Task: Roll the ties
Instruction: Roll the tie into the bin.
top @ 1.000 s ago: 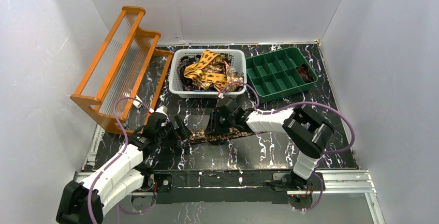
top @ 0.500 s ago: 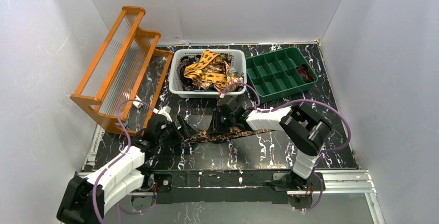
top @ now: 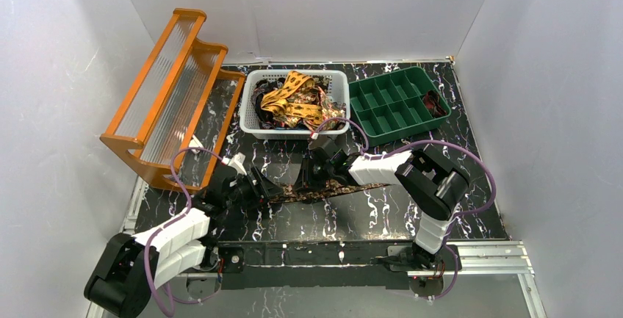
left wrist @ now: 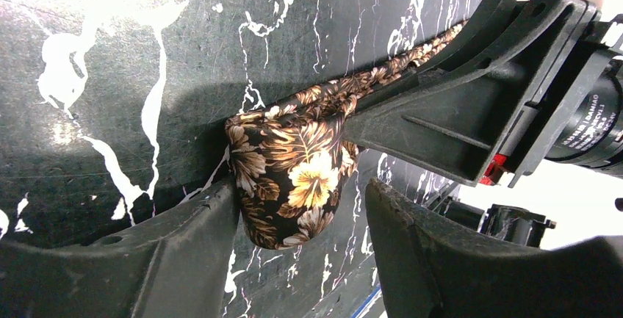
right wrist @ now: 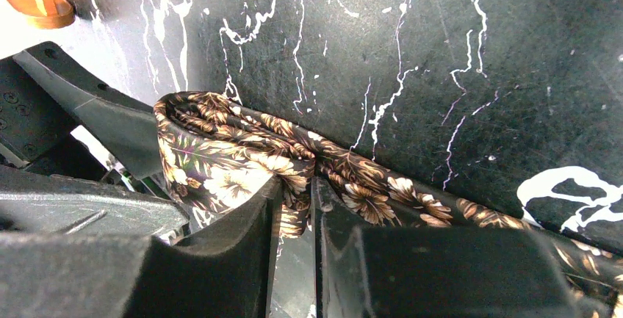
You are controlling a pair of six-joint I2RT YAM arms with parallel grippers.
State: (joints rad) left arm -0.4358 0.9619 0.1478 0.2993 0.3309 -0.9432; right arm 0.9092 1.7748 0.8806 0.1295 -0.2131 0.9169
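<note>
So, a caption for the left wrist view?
Left claw open around the folded end of a brown floral tie on the table.

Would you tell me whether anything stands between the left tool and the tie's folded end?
Nothing visible does. The folded end of the tie lies between the open fingers of the left tool, touching one; the right tool pinches the tie just beyond.

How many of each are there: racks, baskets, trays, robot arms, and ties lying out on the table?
Rack: 1
Basket: 1
Tray: 1
Robot arms: 2, left arm and right arm
Loose tie on the table: 1
Total: 6
The ties heaped in the basket are too tangled to count.
</note>
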